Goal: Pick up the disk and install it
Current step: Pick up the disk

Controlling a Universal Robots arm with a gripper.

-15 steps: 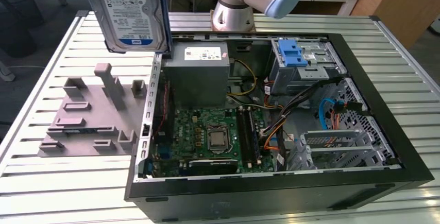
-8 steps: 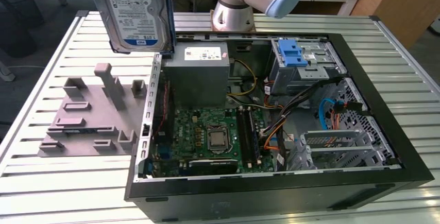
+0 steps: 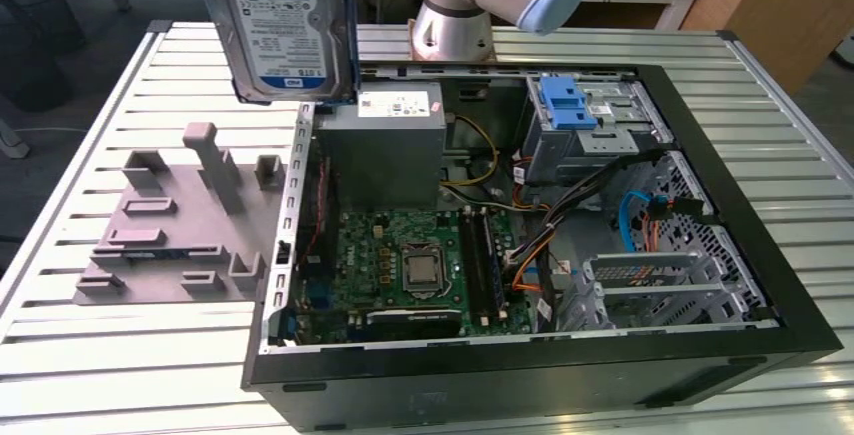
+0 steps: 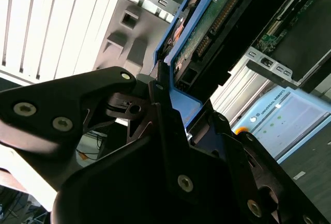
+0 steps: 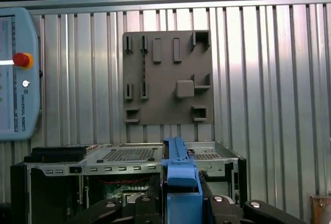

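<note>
My arm (image 3: 461, 0) stands upright at the far edge of the slatted surface (image 3: 120, 105), behind the open computer case (image 3: 747, 285). My fingers (image 4: 163, 105) are clenched on the disk (image 3: 283, 25), one on each side of its blue bracket (image 5: 179, 175), as both wrist views show.

The disk hangs in the air, well above the surface. In the exterior view it sits over the case's wall on that view's left, between the grey fixture plate (image 3: 174, 225) and the power supply (image 3: 380, 140). Nothing touches it but me, and there is free air on every side of it. The case lies open on top, its rim a hard edge all round the motherboard (image 3: 414, 255). The drive cage (image 3: 587, 120) with its blue latch sits in the far corner on the exterior view's right, well apart from the disk, with cables (image 3: 641, 215) just beside it.

The disk stands on end, its long axis close to vertical. Its label faces the exterior view and its green circuit board (image 4: 207, 22) faces the second wrist view. In the first wrist view I see it edge-on.
</note>
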